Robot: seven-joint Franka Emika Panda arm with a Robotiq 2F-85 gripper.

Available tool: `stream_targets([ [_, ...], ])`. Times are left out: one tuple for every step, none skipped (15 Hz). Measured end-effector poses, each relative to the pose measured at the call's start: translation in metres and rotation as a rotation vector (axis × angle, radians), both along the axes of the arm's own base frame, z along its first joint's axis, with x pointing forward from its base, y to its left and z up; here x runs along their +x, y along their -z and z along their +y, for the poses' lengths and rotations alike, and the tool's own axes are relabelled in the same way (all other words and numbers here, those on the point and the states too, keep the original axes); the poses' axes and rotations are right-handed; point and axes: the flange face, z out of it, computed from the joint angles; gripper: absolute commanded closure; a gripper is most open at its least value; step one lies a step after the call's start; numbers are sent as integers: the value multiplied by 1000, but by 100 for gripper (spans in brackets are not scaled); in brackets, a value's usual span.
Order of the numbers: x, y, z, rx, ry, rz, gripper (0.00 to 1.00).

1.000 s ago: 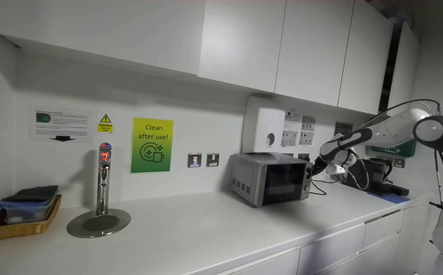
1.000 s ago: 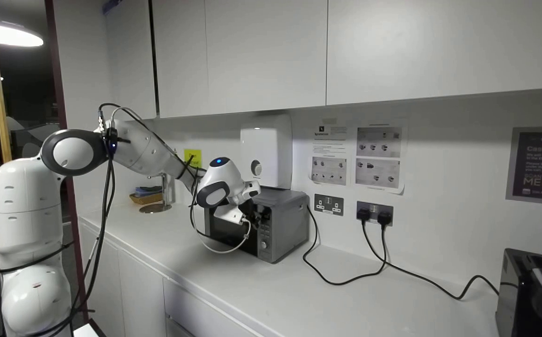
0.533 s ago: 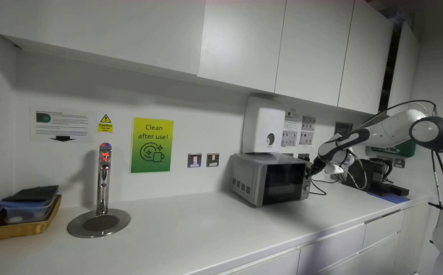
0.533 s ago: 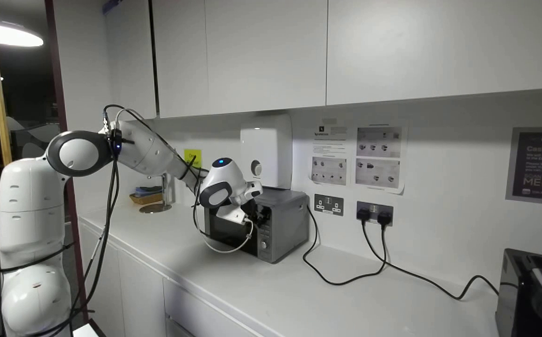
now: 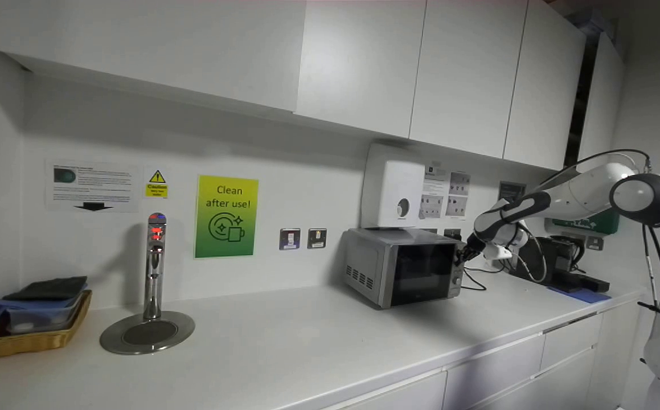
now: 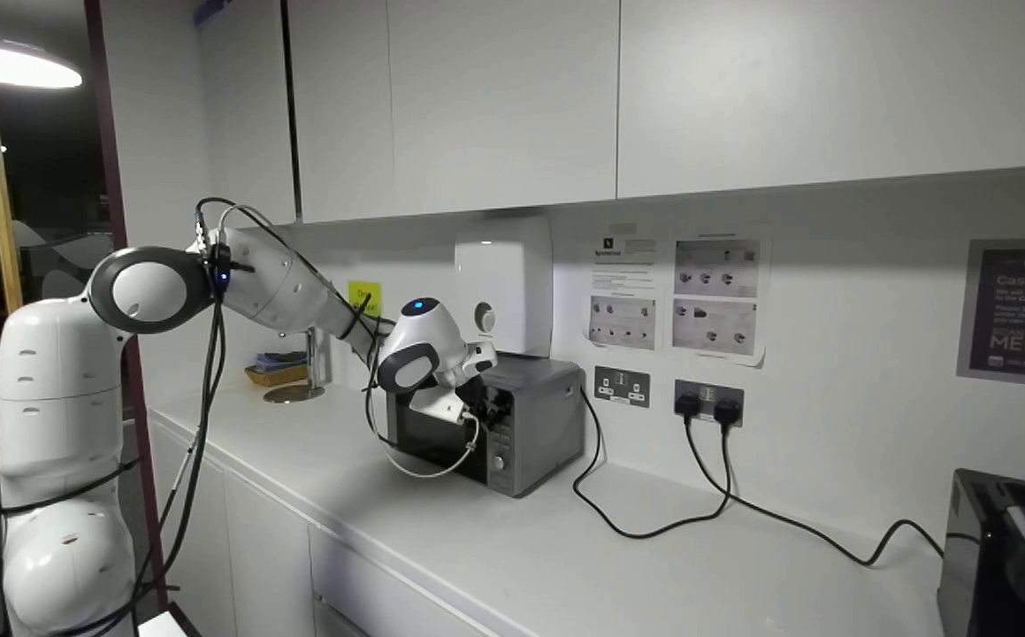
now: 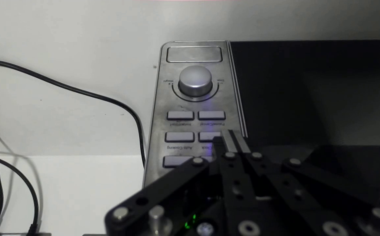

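Observation:
My gripper (image 7: 235, 139) is shut, its two fingertips close together with only a thin dark gap and nothing seen between them. In the wrist view it lies in front of the microwave's control panel (image 7: 171, 98), beside the door seam, partly covering the Clock button (image 7: 206, 136). The labels appear upside down. The silver knob (image 7: 194, 80) and Pause/Cancel button (image 7: 211, 115) are in view. The black door (image 7: 281, 95) is shut. In both exterior views the gripper (image 5: 459, 259) (image 6: 496, 409) is at the panel side of the grey microwave (image 5: 367, 265) (image 6: 552, 425). Whether the fingertips touch it I cannot tell.
The microwave stands on a white counter (image 5: 307, 336) under wall cupboards (image 5: 358, 62). A paper dispenser (image 5: 389, 188) hangs above it. Black cables (image 6: 645, 535) run to sockets (image 6: 708, 402). A coffee machine (image 6: 998, 548), a tap (image 5: 154, 267) and a basket (image 5: 33, 341) are also there.
The arm has shifted slightly towards the microwave since one second ago, the gripper only a little. Over the last half second nothing visibly moves.

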Motion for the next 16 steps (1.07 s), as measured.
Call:
stream_targets([
  [0,0,0,0,0,0,100],
  [0,0,0,2,1,-1,100],
  [0,0,0,5,4,-2,100],
  [0,0,-1,9,7,-2,100],
  [0,0,-1,13,10,-3,100],
  [0,0,-1,15,12,-3,100],
  [0,0,-1,17,13,-4,100],
  [0,0,-1,19,15,-4,100],
  [0,0,-1,21,16,-4,100],
  [0,0,-2,22,16,-3,100],
  [0,0,-2,23,17,-3,100],
  [0,0,-2,23,17,-3,100],
  [0,0,-2,23,17,-3,100],
  [0,-1,-2,19,15,-2,100],
  [0,-1,-3,12,11,0,100],
  [0,-1,-4,-1,5,2,100],
])
